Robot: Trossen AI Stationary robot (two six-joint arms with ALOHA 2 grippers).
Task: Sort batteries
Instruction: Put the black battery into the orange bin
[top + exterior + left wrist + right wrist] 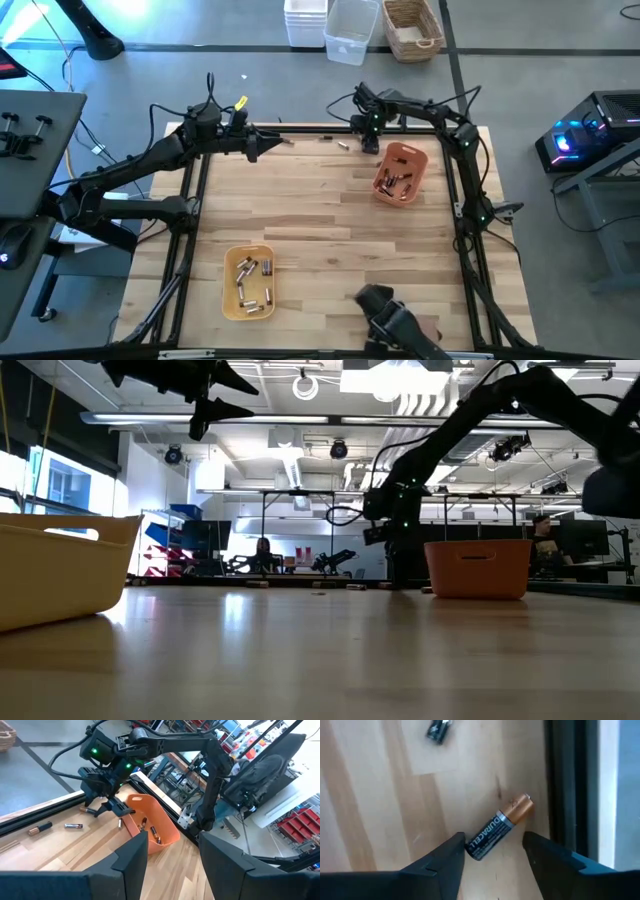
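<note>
My right gripper (494, 836) points down at the table's far edge (368, 142), open. A black-and-copper battery (497, 827) lies flat on the wood, slantwise between its fingers. More loose batteries (73, 826) lie along the far edge. The orange tray (400, 172) beside that gripper holds several batteries, and so does the yellow tray (248, 280) near the front. My left gripper (258, 148) hangs open and empty above the far left of the table, pointing toward the right arm. My right gripper comes from above with one finger (452, 852) right beside the battery's black end (474, 849). I cannot tell whether it touches. The other finger stands clear of the copper end. The battery lies flat on the table.
A black frame rail (565, 785) runs close beside the battery along the table's far edge. Another battery (439, 730) lies a little way off on the wood. Bare wood lies between the two trays in the middle of the table (320, 220).
</note>
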